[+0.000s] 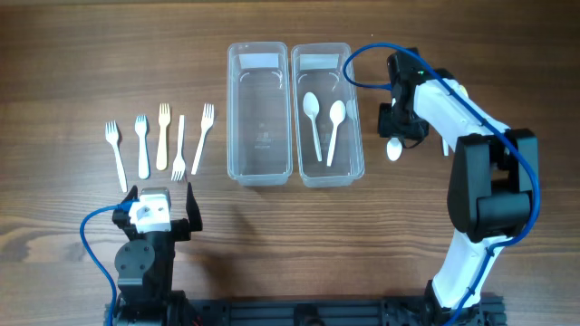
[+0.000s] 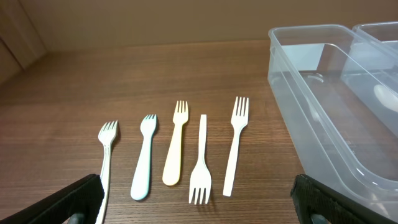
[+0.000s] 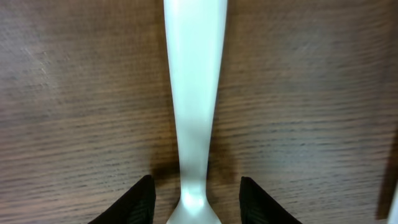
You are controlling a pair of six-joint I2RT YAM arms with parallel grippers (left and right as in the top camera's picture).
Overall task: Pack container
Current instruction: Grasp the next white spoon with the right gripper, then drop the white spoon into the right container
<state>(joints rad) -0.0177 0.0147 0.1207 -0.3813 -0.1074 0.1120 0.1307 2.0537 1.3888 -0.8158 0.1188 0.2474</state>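
Note:
Two clear containers stand side by side. The left container [image 1: 259, 161] is empty, and the right container [image 1: 327, 174] holds two white spoons [image 1: 323, 122]. A third white spoon [image 1: 394, 149] lies on the table right of them. My right gripper [image 1: 400, 125] hovers low over its handle, open. In the right wrist view the spoon's neck [image 3: 191, 93] runs between the fingertips [image 3: 135, 204] with a gap on each side. Several plastic forks [image 1: 163, 138] lie in a row at the left. My left gripper [image 1: 160, 206] rests open just in front of them, holding nothing.
In the left wrist view the forks [image 2: 176, 146] lie ahead of the open left gripper [image 2: 199, 211], and the empty container's wall [image 2: 323, 106] rises to the right. A blue cable [image 1: 362, 68] loops over the right container's far corner.

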